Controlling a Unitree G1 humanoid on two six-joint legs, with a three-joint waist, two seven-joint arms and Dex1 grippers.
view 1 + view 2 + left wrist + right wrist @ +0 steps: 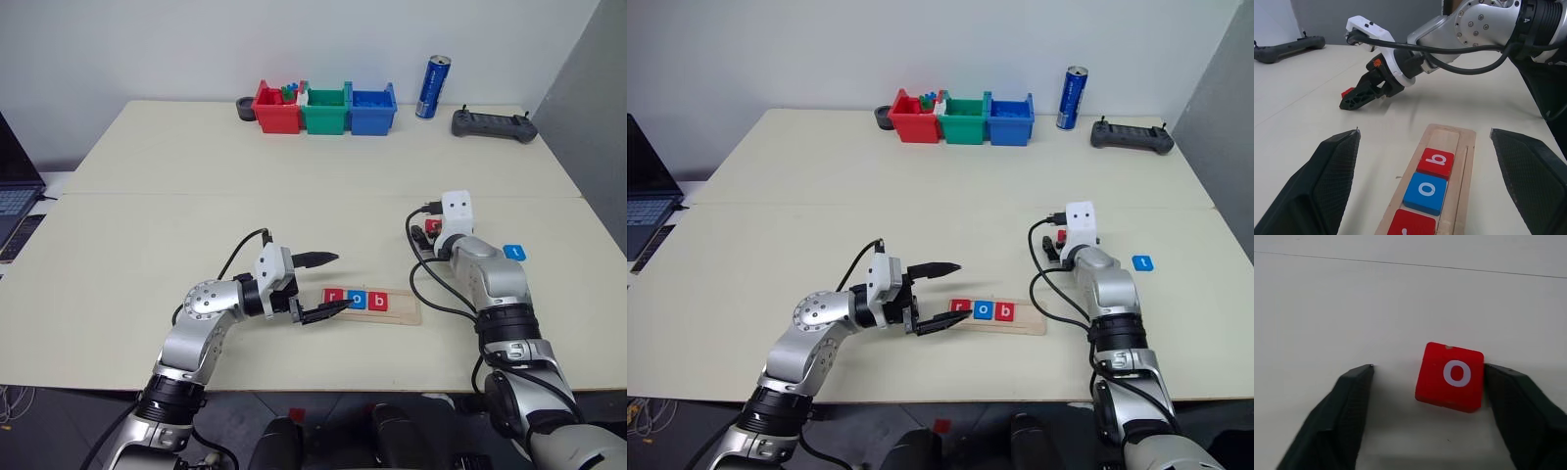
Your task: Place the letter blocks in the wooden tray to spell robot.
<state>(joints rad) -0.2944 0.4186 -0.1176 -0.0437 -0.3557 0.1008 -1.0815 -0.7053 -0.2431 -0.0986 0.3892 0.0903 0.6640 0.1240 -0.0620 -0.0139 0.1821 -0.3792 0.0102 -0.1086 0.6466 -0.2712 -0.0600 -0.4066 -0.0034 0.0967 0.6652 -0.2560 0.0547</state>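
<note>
R end effector [1425, 377] spread; red "o" block [1450, 377] btwn fingers, touching one, on table.

Tiles r, o, b [357, 299] in wooden tray [404, 311]; red o [1450, 376], blue t [1142, 262] apart

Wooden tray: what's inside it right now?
The wooden tray holds three blocks in a row: red r, blue o, red b. The rest of the groove is bare. The left gripper overlaps the tray's end by the r, hiding that corner.
</note>
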